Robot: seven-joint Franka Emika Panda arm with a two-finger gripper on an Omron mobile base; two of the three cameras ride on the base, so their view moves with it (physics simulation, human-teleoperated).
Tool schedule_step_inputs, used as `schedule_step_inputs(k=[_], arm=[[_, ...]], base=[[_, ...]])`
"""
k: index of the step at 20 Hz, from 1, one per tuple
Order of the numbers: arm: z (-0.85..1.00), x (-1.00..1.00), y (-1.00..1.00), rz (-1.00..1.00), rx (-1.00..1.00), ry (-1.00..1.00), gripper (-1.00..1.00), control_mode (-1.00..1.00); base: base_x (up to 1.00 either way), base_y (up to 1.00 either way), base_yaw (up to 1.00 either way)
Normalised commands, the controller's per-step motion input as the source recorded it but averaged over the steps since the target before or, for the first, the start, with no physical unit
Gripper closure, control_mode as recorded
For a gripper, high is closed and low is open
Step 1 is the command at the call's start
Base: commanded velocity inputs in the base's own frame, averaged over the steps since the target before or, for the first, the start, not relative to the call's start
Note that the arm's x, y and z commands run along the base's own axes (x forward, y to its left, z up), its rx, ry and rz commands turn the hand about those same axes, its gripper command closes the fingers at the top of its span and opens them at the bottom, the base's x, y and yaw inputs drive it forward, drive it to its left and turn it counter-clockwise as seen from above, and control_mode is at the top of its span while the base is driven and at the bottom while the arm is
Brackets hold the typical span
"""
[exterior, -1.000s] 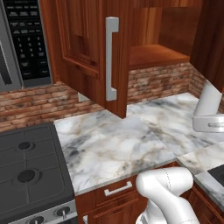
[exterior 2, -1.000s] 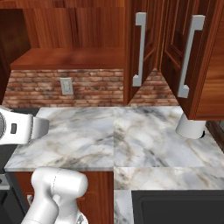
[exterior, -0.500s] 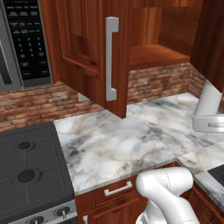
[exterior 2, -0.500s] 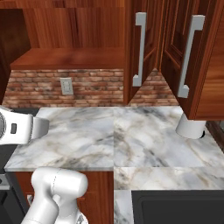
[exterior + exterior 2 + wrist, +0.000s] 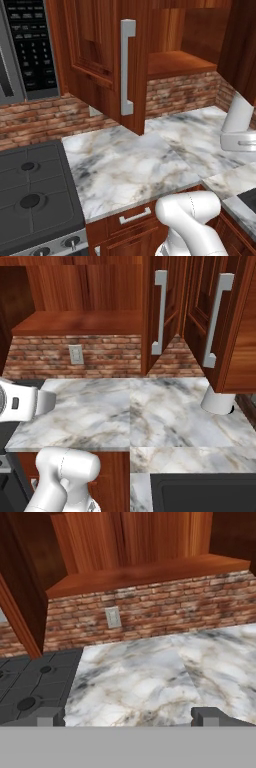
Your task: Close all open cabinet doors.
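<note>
While both wall-cabinet doors stand open, the gripper point(image 5: 128, 716) has yet to reach either one.

With its two finger tips set wide apart and holding nothing, the hand looks down over the marble counter point(image 5: 150, 677) toward the brick backsplash point(image 5: 150, 607) and the bare cabinet shelf point(image 5: 145, 572) ahead and above it. One open cabinet door point(image 5: 107, 60) hangs up and to the gripper's left, its bar handle point(image 5: 126, 67) facing outward; a second open door point(image 5: 215, 321) stands to the right, beside a door point(image 5: 165, 311) that I cannot tell is shut. My judgement: raise the hand, pick the nearer door, press flat on its outer face near the free edge, and follow its swing rather than hooking the handle.
</note>
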Motion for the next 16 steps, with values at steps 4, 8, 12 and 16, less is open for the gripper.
schedule_step_inputs(k=[4, 8, 12, 16], arm=[[0.00, -0.07, 0.00, 0.00, 0.00, -0.06, -1.00, -1.00], [0.00, -0.37, 0.00, 0.00, 0.00, -0.20, -1.00, -1.00], [0.03, -0.32, -0.02, 0.00, 0.00, -0.21, -1.00, -1.00], [0.00, -0.22, -0.03, 0.00, 0.00, -0.13, -1.00, -1.00]], base=[[0.00, 0.00, 0.00], [0.00, 0.00, 0.00], [0.00, 0.00, 0.00], [0.00, 0.00, 0.00]])
